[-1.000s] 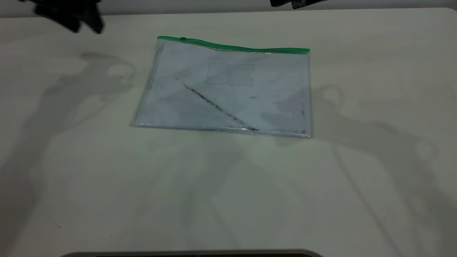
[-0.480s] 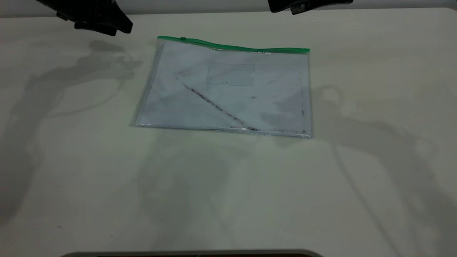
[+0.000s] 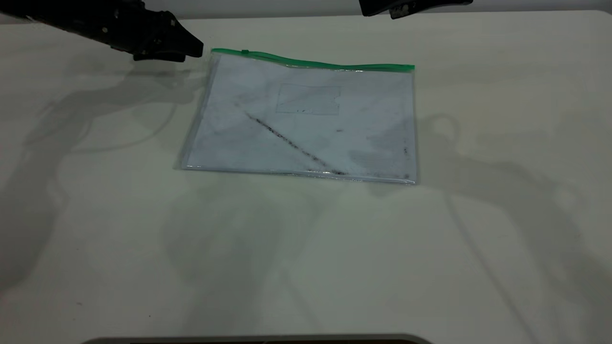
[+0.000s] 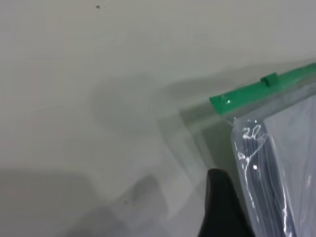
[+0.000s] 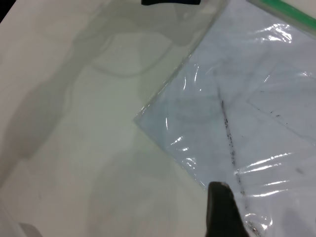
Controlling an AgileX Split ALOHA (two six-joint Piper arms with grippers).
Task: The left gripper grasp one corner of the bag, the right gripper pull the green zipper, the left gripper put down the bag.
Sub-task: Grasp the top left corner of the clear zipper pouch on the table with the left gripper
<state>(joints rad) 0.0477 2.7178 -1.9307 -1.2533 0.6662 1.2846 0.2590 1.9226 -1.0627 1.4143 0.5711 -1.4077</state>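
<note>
The bag (image 3: 306, 119) lies flat on the table, a clear pouch with a white sheet and a dark diagonal streak. The green zipper (image 3: 334, 63) runs along its far edge, with the slider tab (image 3: 245, 51) near the left end. My left gripper (image 3: 193, 49) is low over the table, just left of the bag's far-left corner (image 3: 213, 50) and apart from it. The left wrist view shows that corner (image 4: 219, 102), the zipper (image 4: 286, 80) and the slider (image 4: 269, 79) close ahead. My right gripper (image 3: 382, 7) sits at the far edge, cut off by the frame top.
The pale table (image 3: 306, 263) is bare around the bag, crossed by the arms' shadows. A dark rim (image 3: 258, 340) lines the near edge. The right wrist view looks down on the bag's left part (image 5: 247, 98).
My left gripper has moved right and down, from the far-left table corner to just beside the bag's far-left corner. The bag has not moved. The right gripper barely shifted.
</note>
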